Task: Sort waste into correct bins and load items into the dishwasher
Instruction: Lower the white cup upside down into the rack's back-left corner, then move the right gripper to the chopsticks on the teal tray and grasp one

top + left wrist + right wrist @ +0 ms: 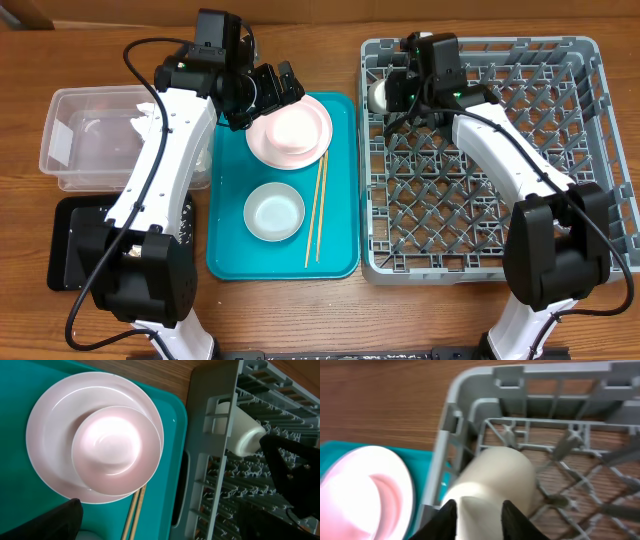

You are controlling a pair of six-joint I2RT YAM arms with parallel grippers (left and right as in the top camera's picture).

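Note:
The small white cup (500, 475) stands upside down in the far left corner of the grey dish rack (580, 250). My right gripper (479, 517) stands over it, its fingers parted on either side of the cup's wall, open. In the overhead view the cup (379, 95) shows just left of that gripper (395, 92). My left gripper (265, 92) hangs wide open and empty above the pink plate (318, 122), which carries a whitish bowl (115, 450). A second bowl (274, 212) and the chopsticks (316, 215) lie on the teal tray (230, 260).
A clear tub (80, 140) at the left holds a crumpled napkin (145, 115). The flat black tray (70, 245) lies in front of it, partly under my left arm. The rack's pegs fill its floor beyond the cup.

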